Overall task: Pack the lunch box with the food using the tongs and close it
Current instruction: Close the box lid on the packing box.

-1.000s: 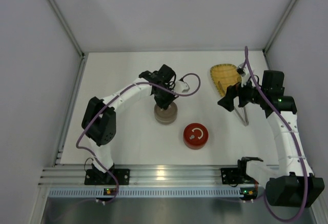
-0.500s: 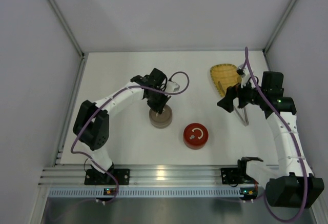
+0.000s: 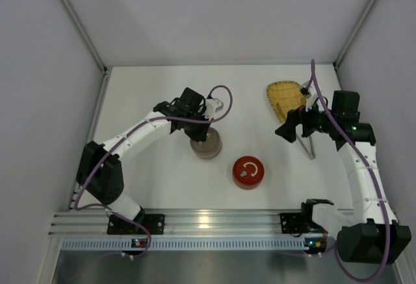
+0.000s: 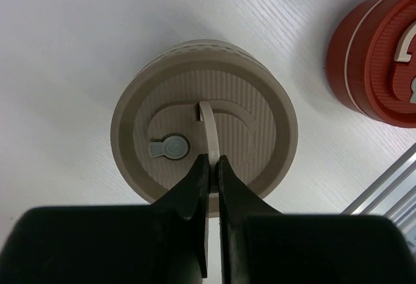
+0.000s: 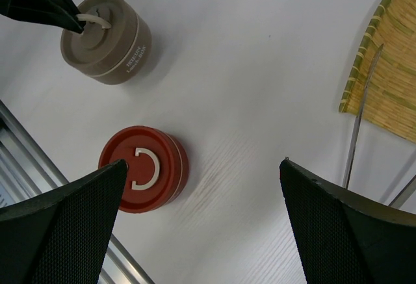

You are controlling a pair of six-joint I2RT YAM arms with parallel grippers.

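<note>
Clamping the left hand (image 4: pixel 211 160) narrowly on the pale loop handle (image 4: pixel 209 125) of the beige tin (image 4: pixel 260 121) at centre frame, jaws pressed against either side of the strip. Judging this grip as preparation for lifting the lid, so that the tin can be filled.

Holding the right hand (image 3: pixel 289 128) spread wide and gripping nothing, above the bench (image 3: pixel 149 89) at right of frame, beside the lower edge of the yellow woven tray (image 3: pixel 283 95). Judging this as waiting close to the tongs (image 5: pixel 361 115).

Finding the tongs lying untouched, upper end resting on the tray's lower edge, the rest running down onto the bench.

Recording both containers as lidded: the beige tin and, lower centre, the red tin (image 3: pixel 247 172), standing near each other but not touching. Contents hidden in both.

Failing to make out the food in any view; cannot tell where it lies.
</note>
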